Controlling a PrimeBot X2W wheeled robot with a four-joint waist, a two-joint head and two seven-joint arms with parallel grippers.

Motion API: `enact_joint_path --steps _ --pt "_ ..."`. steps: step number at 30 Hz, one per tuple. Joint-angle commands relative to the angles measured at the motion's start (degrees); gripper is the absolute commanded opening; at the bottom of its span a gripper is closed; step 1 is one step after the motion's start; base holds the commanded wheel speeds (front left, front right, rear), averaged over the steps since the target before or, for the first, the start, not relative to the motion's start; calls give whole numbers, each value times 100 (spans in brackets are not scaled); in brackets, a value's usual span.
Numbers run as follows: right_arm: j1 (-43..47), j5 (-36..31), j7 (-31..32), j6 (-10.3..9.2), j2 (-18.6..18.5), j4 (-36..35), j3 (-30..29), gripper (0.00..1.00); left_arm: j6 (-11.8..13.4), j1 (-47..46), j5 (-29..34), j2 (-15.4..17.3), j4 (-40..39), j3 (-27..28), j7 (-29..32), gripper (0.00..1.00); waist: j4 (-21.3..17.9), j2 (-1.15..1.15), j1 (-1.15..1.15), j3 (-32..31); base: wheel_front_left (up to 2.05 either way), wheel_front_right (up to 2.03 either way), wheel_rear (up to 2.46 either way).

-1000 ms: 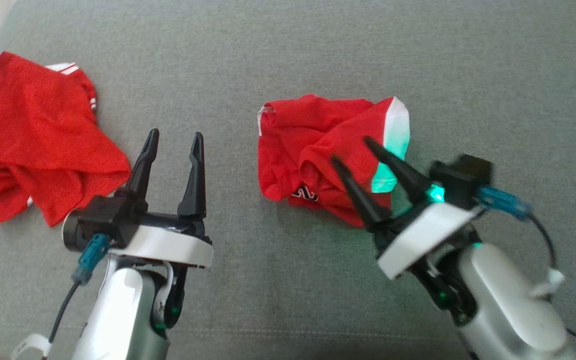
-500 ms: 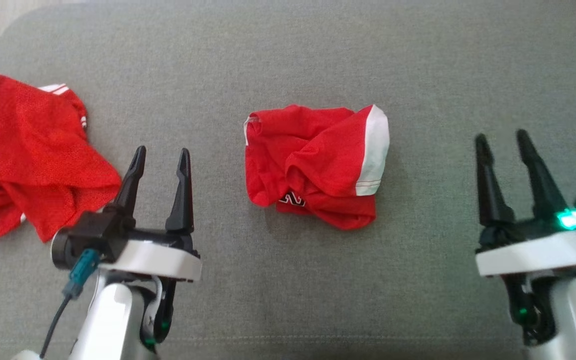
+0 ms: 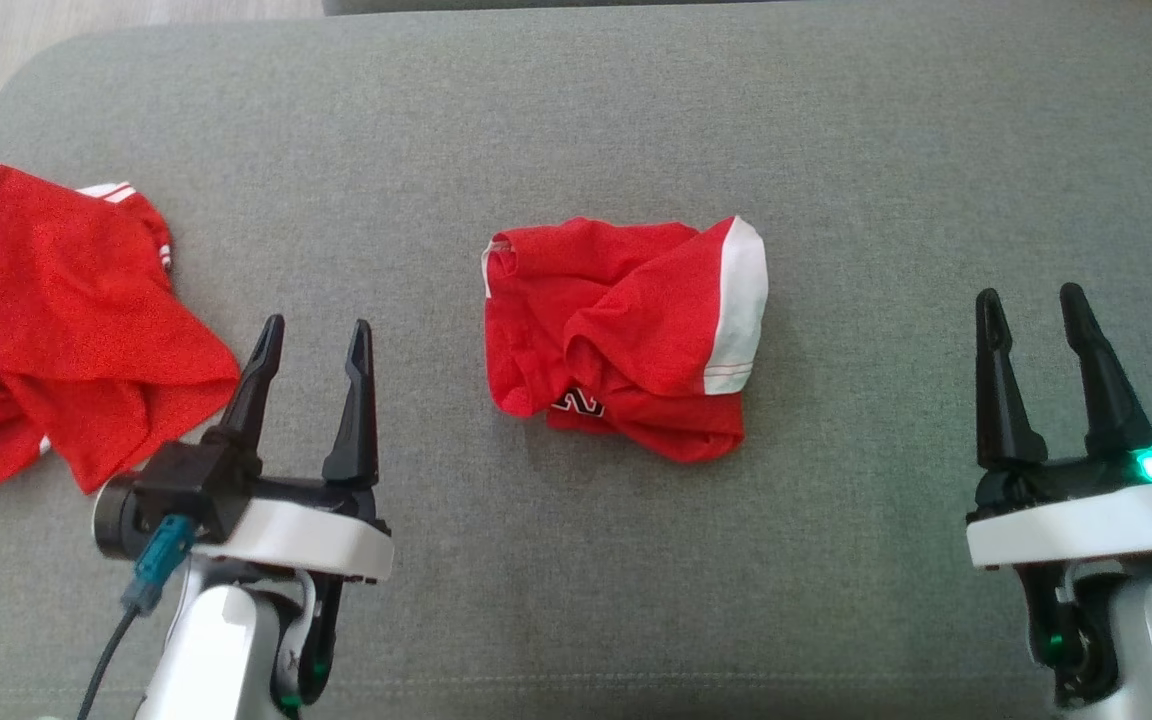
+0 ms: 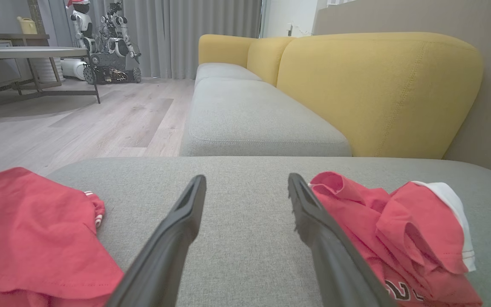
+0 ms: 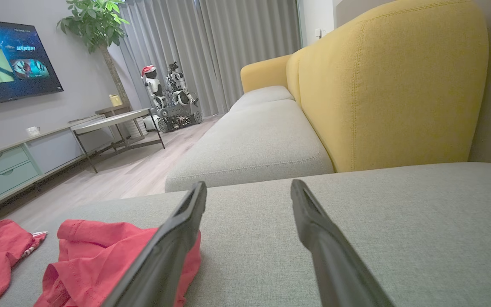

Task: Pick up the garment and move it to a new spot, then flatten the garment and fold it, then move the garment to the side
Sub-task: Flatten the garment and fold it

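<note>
A crumpled red garment [image 3: 626, 335] with a white band and a black-and-white print lies in a heap at the middle of the grey cushion [image 3: 836, 150]. It also appears at the right of the left wrist view, garment [image 4: 399, 230], and at the lower left of the right wrist view, garment [image 5: 113, 256]. My left gripper [image 3: 316, 335] hovers open to the garment's left, with nothing between its fingers. My right gripper [image 3: 1031, 305] stands open well to the garment's right, also holding nothing.
A second red garment [image 3: 56, 320] with white stripes lies crumpled at the cushion's left edge. Beyond the cushion are a yellow sofa back [image 4: 377, 89], another grey seat [image 4: 245, 115], wooden floor [image 4: 79, 123], a table [image 5: 113, 123] and a parked robot [image 4: 109, 42].
My right gripper has drawn back from over the middle garment to the right and now stands clear of it. The camera shifted slightly; the left gripper and both garments stayed in place.
</note>
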Motion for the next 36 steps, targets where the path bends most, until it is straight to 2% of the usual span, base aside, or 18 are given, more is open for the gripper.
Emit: enact_joint_path --steps 1,9,10,11,19,24,36 --pt "-10 -48 -48 -4 -24 -181 95 100 42 -66 35 101 -234 170 0 100 1 0 0 -2 0 0 0" --pt "-25 -73 -23 -4 -33 -178 74 100 66 -69 16 117 -245 123 11 100 11 0 0 0 0 0 0" --pt "-31 -74 -27 -4 -32 -177 66 63 70 -71 15 120 -247 117 11 100 14 0 0 4 0 0 0" --pt "-36 -76 -26 -4 -35 -171 60 0 73 -74 14 121 -248 109 11 100 18 0 0 6 0 0 0" --pt "-236 -108 115 -4 -185 25 147 0 83 -160 1 128 -279 69 11 100 73 0 0 143 0 0 0" --pt "-656 10 283 -4 -337 645 411 0 48 -323 -5 91 -255 -26 2 100 217 0 0 314 0 0 0" --pt "-1738 254 323 -4 -461 2394 1686 0 38 -606 -65 -34 -143 -139 -29 100 538 0 0 646 0 0 0"
